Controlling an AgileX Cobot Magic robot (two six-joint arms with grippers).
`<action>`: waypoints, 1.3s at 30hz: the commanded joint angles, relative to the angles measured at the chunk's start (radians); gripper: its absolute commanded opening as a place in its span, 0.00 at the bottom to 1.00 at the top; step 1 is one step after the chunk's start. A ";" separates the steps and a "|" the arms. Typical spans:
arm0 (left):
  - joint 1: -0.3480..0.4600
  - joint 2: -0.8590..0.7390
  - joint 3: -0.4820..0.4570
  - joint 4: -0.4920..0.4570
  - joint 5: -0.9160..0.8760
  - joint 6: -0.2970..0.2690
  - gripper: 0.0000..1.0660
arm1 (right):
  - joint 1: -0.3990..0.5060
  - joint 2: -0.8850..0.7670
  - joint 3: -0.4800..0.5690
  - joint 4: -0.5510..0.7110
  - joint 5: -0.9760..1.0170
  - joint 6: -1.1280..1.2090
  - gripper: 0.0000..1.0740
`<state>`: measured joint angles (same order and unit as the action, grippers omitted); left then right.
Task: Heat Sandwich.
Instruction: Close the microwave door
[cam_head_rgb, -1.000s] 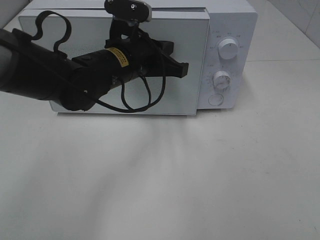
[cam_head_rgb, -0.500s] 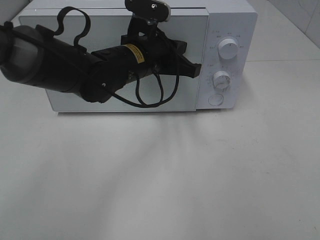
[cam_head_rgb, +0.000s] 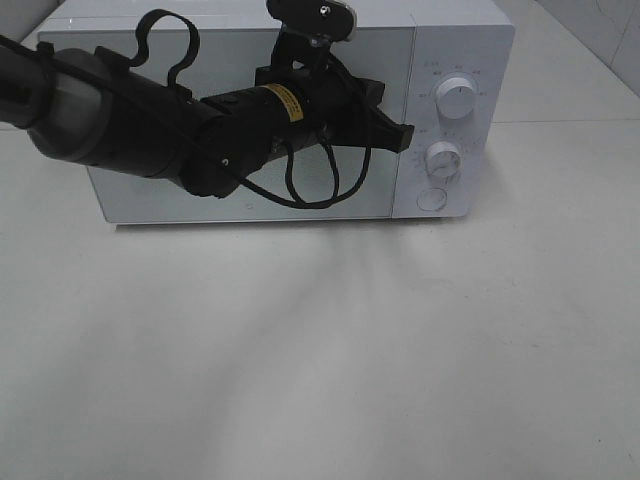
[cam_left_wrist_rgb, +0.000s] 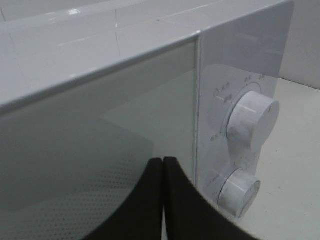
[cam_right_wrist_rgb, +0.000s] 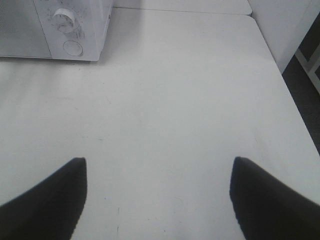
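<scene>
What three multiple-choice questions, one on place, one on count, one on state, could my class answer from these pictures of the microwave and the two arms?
1. Where, at the microwave, are the left arm's fingers? A) before its door, beside the knobs; B) on its top; C) inside it.
2. How many knobs stand above the round button? A) one; B) two; C) four.
3. How do the right arm's fingers stand? A) pressed together; B) closed on a plate; C) spread apart, holding nothing.
Answers: 1 A, their shut tips show before the door glass; 2 B, one knob above the other; 3 C, only bare table shows between them.
</scene>
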<state>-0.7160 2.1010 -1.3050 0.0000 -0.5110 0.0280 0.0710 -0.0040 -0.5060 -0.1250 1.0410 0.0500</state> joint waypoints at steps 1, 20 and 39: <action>0.026 0.002 -0.021 -0.081 -0.021 -0.011 0.00 | -0.005 -0.027 0.000 -0.002 -0.007 0.002 0.71; 0.001 -0.047 -0.002 -0.076 0.037 -0.010 0.00 | -0.005 -0.027 0.000 -0.002 -0.007 0.002 0.71; -0.039 -0.250 0.267 -0.076 0.041 -0.013 0.00 | -0.005 -0.027 0.000 -0.002 -0.007 0.002 0.71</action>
<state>-0.7500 1.8910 -1.0690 -0.0750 -0.4590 0.0240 0.0710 -0.0040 -0.5060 -0.1250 1.0410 0.0500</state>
